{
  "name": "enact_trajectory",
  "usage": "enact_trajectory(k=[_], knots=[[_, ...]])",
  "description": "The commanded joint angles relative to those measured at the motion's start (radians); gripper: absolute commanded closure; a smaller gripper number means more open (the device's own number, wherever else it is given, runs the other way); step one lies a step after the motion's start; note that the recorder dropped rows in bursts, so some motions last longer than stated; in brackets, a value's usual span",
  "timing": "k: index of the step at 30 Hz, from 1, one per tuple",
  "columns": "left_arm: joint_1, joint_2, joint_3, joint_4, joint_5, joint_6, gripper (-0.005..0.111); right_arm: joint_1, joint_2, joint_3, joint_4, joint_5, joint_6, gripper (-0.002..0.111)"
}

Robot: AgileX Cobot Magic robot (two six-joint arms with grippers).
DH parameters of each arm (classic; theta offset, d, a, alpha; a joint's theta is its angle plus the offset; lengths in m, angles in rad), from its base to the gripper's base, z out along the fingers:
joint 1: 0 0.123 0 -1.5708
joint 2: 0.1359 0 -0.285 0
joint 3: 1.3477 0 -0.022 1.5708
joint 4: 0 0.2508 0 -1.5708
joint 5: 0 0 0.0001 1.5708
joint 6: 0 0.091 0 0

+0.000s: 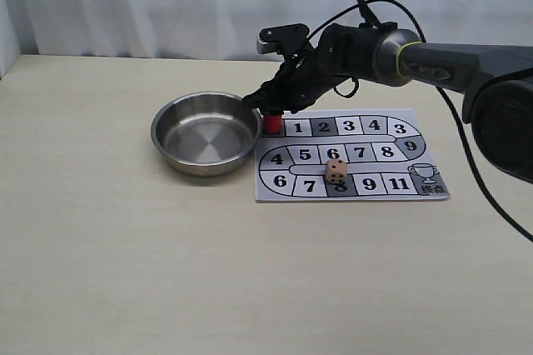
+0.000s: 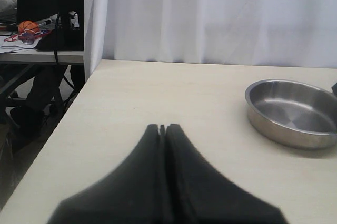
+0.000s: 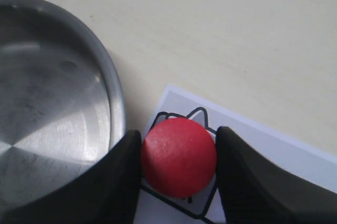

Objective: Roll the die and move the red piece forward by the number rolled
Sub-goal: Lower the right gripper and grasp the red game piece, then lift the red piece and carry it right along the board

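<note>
Tabletop [image 1: 125, 272], pale beige and matte, runs back to a white curtain [image 1: 166, 5] at twelve o'clock. Right claw [image 3: 178, 145] is part spread, its pads pinching the piece [image 1: 272, 124] from both sides. The piece stands upright on the board's [image 1: 391, 153] ten o'clock corner, just beside the bowl [image 1: 200, 163]. Left claw [image 2: 164, 129] is pressed together above the tabletop. Count: one steel bowl at the board's nine o'clock, one board, one die [image 1: 336, 172] resting at its six o'clock, one piece, two claws.
</note>
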Motion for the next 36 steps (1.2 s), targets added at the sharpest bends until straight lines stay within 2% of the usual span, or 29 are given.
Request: enact_trajectory(k=[1, 4, 7, 13, 22, 36], knots=[[0.000, 0.000, 0.002, -0.004, -0.013, -0.003, 0.107, -0.004, -0.007, 0.002, -0.009, -0.008, 0.001, 0.087], [0.000, 0.000, 0.002, -0.004, -0.013, -0.003, 0.107, -0.004, -0.021, 0.002, -0.009, -0.008, 0.003, 0.089], [0.000, 0.000, 0.002, -0.004, -0.013, -0.003, 0.107, -0.006, -0.037, 0.002, -0.009, 0.003, 0.003, 0.104], [0.000, 0.000, 0.002, -0.004, -0.013, -0.003, 0.107, -0.006, -0.056, 0.002, -0.013, 0.014, 0.003, 0.104], [0.000, 0.000, 0.002, -0.004, -0.013, -0.003, 0.107, -0.026, -0.080, 0.002, -0.173, 0.084, 0.090, 0.104], [0.000, 0.000, 0.002, -0.004, -0.013, -0.003, 0.107, -0.061, -0.030, 0.002, -0.134, 0.121, 0.108, 0.104]])
